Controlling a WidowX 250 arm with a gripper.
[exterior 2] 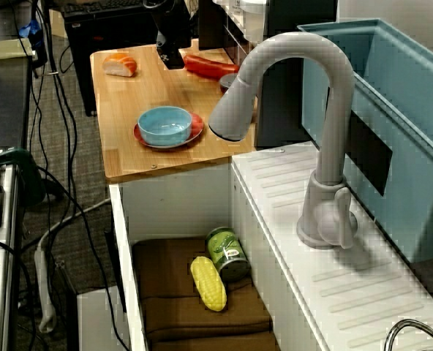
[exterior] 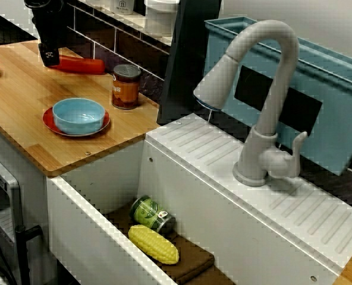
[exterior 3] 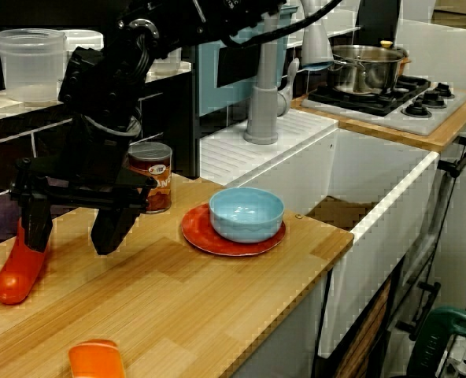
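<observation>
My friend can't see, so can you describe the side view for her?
A black gripper, open, hangs over a wooden counter beside a red vegetable. Nearby are a can and a blue bowl on a red plate.

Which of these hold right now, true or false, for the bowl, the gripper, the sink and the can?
1. The blue bowl sits on the red plate. True.
2. The gripper is shut on the red vegetable. False: it is open and holds nothing.
3. The corn lies in the sink beside the green can. True.
4. The brown can stands in the sink. False: it stands on the counter, behind the plate.
</observation>
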